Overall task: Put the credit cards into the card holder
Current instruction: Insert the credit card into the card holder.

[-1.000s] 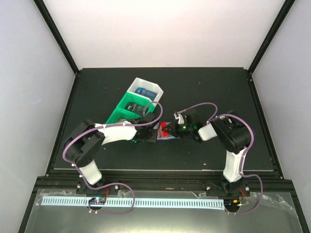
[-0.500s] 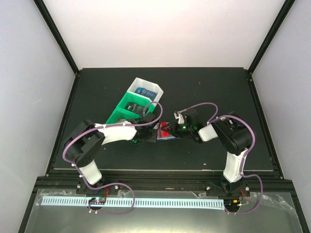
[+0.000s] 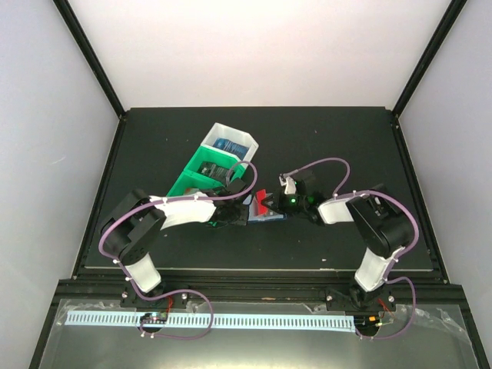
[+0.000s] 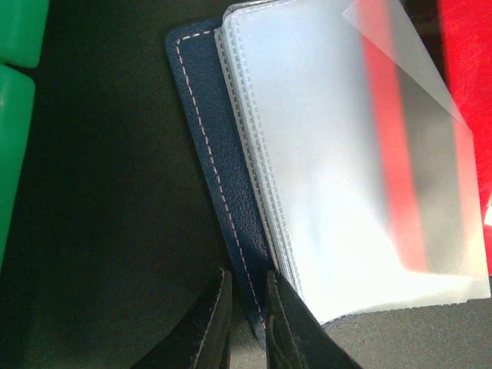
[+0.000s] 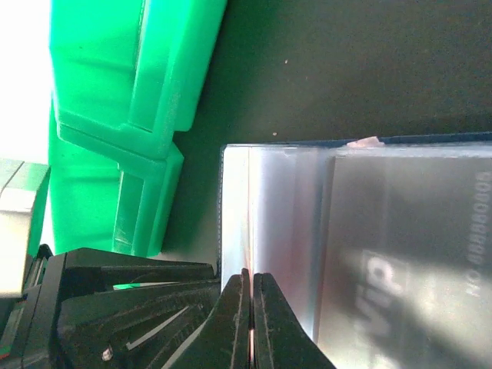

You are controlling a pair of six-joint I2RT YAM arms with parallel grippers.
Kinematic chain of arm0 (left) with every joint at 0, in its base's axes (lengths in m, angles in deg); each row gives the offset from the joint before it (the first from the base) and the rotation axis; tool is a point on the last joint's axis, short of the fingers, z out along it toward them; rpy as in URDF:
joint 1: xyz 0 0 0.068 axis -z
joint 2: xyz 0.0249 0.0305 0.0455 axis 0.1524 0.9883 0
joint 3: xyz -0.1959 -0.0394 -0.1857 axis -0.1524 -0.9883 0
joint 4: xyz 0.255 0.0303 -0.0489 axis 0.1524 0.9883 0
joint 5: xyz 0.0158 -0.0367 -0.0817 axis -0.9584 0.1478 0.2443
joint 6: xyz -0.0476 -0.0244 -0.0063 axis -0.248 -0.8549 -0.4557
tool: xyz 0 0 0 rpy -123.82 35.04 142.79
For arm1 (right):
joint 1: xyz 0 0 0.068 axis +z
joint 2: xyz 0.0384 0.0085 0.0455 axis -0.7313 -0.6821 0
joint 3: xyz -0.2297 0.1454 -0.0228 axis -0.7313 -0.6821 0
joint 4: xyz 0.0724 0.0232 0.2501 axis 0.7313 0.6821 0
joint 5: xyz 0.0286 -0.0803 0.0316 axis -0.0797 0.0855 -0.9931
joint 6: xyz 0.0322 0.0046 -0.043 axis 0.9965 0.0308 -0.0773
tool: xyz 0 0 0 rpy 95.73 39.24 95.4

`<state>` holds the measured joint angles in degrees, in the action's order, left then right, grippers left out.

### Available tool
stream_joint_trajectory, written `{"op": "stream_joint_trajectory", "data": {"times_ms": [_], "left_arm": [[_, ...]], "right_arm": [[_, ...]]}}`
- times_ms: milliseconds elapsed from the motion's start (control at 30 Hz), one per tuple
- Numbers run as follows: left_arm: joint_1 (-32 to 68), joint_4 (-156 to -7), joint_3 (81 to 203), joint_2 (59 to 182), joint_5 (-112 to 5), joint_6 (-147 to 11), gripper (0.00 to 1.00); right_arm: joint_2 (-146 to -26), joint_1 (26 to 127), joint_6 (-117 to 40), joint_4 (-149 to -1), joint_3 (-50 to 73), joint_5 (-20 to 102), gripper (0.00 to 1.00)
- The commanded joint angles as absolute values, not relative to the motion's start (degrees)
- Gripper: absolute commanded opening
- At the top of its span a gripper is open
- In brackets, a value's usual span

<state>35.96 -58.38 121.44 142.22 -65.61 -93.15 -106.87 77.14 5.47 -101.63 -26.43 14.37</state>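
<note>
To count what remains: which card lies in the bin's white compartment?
The blue card, in the white compartment; the red card is at the card holder.

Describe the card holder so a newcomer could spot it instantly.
Start at the green-and-white bin on the black table. Just nearer the arms, between the left gripper and right gripper, lies the card holder. It alone is a dark blue stitched cover opened flat, with frosted clear sleeves and a red card.

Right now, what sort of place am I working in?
Probably a lab robot cell: a black table walled by white panels, with a green bin and card holder on it.
</note>
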Motion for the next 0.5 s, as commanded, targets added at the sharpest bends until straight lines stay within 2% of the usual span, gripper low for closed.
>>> {"op": "stream_joint_trajectory", "data": {"times_ms": [0, 267, 467], "left_arm": [[36.32, -58.81, 119.87, 141.19, -65.88, -92.82, 0.15], [36.32, -62.65, 117.33, 135.41, -63.82, -92.19, 0.21], [36.28, -68.18, 113.33, 126.27, -60.89, -95.11, 0.46]], "right_arm": [[-102.39, 77.33, 0.11, -93.71, -25.77, 21.0, 0.03], [-96.3, 77.16, -2.98, -87.14, -26.15, 24.22, 0.01], [-89.34, 76.05, -3.97, -86.85, -27.73, 19.19, 0.01]]}}
